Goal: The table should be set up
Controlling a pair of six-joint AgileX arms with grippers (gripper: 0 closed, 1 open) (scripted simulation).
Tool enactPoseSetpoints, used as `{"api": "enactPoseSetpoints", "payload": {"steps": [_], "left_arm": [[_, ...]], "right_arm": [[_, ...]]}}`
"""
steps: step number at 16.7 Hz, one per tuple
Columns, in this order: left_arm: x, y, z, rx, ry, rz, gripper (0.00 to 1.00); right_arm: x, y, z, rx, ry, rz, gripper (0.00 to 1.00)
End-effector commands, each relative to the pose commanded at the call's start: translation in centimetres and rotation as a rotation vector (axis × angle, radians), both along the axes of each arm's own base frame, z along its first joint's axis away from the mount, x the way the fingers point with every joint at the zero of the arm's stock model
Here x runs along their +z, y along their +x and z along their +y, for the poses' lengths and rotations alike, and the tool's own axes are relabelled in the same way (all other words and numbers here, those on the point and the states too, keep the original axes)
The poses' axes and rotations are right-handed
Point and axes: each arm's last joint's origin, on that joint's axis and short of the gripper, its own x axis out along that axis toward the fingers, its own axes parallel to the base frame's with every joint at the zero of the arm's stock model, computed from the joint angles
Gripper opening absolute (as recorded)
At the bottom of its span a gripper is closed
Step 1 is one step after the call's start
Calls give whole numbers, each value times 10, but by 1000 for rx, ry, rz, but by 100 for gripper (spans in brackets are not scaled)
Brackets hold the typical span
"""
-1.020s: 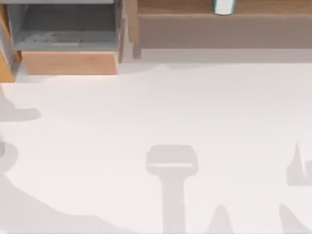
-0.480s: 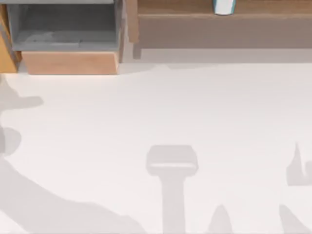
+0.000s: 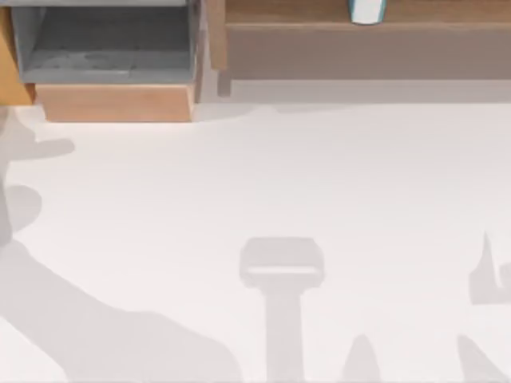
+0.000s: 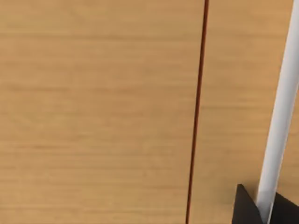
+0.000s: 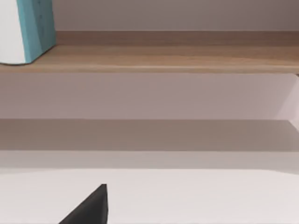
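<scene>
The white table [image 3: 319,175] spreads wide and bare, crossed only by grey arm shadows; its far part also appears in the right wrist view [image 5: 196,196]. In the left wrist view my left gripper [image 4: 264,207] has its dark fingertips [image 4: 243,207] tight on either side of a thin white handle [image 4: 280,116]. The handle runs along an orange-brown wooden panel [image 4: 93,116] with a dark seam. A dark tip of my right gripper [image 5: 88,210] hovers low over the table, facing the shelf.
A wooden-fronted box [image 3: 112,102] with a grey inside stands open at the back left, an orange wooden panel [image 3: 14,72] beside it. A long wooden shelf [image 3: 431,12] at the back right carries a white and teal object [image 3: 366,9], which also appears in the right wrist view [image 5: 23,28].
The orange panel at the left edge has shifted. The left arm's shadow has crept toward the back and spread right. The right side is unchanged.
</scene>
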Motion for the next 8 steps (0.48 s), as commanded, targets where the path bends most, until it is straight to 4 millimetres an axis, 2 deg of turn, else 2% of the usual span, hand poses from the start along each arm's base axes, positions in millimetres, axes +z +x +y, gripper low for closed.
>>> {"api": "enactPoseSetpoints", "payload": {"steps": [2, 8], "left_arm": [[0, 0, 0, 0, 0, 0, 0], [0, 0, 0, 0, 0, 0, 45]], "right_arm": [[0, 0, 0, 0, 0, 0, 100], [0, 0, 0, 0, 0, 0, 100]]}}
